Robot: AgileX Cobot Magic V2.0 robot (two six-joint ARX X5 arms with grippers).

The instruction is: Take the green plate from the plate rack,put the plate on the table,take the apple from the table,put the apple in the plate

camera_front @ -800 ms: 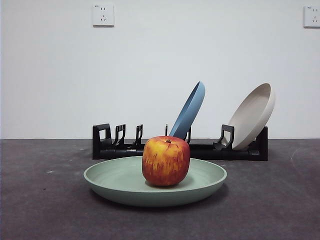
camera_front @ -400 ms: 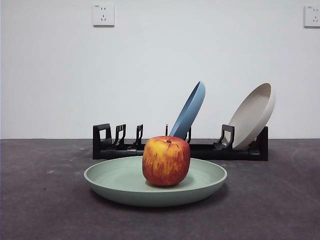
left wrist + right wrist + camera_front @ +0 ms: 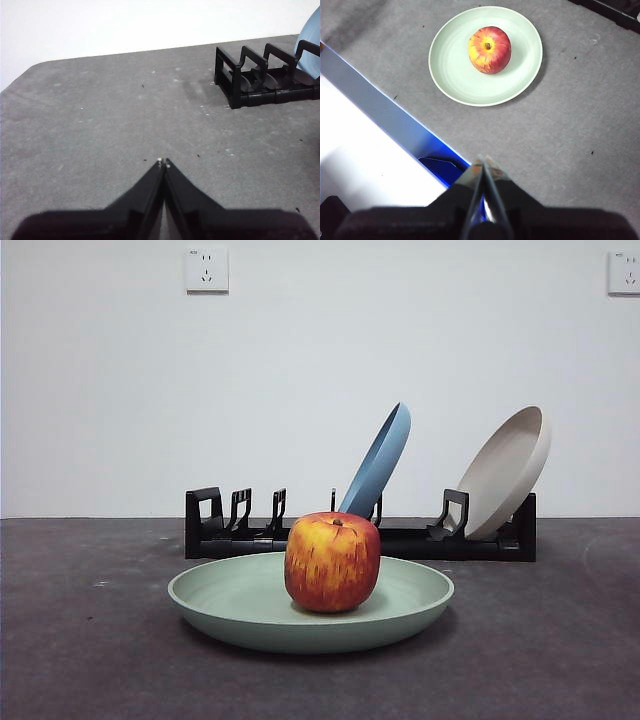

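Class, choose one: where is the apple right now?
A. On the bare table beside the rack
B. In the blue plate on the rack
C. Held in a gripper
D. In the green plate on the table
D: the apple sits inside the green plate, which lies flat on the table in front of the plate rack.

Open table (image 3: 90,660) lies on both sides of the green plate (image 3: 230,615); the plate rack (image 3: 400,540) stands behind it.

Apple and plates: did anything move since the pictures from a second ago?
Nothing visibly changed. The apple sits in the green plate on the table as before, and the blue plate and beige plate lean in the rack just as they did. No arm appears in the front view.
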